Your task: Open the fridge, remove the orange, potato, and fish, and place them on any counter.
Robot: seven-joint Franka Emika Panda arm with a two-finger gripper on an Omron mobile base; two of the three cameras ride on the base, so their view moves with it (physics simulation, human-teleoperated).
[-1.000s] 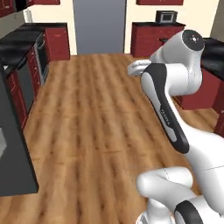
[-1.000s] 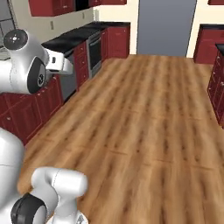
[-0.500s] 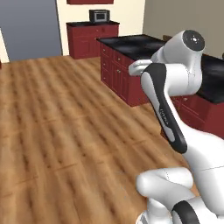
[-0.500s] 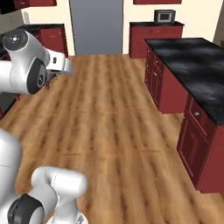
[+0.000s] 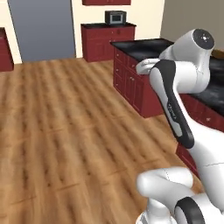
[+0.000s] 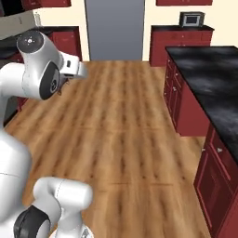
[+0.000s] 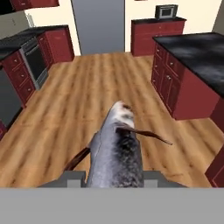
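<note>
The gripper (image 7: 114,175) was clamped on the fish (image 7: 116,148), whose grey speckled body rose from between the fingers and pointed ahead of them over the wooden floor (image 7: 87,96), head farthest from the fingertips. The fingers themselves were mostly hidden behind the fish, so how deep the grip sat could not be told. The counter (image 7: 197,52), a black marbled top on a red base, lay ahead and off to the right of the fingers, well apart from them; the same counter (image 6: 209,79) showed on the right in the right base view. The step in hand looked like carrying the fish to that top. Doing it well would probably mean keeping the grip closed and steady while approaching, bringing the fingers above a bare patch inside the edge, lowering until the fish nearly rested on the stone, and only then letting go, since a slender body could slip or roll off.
</note>
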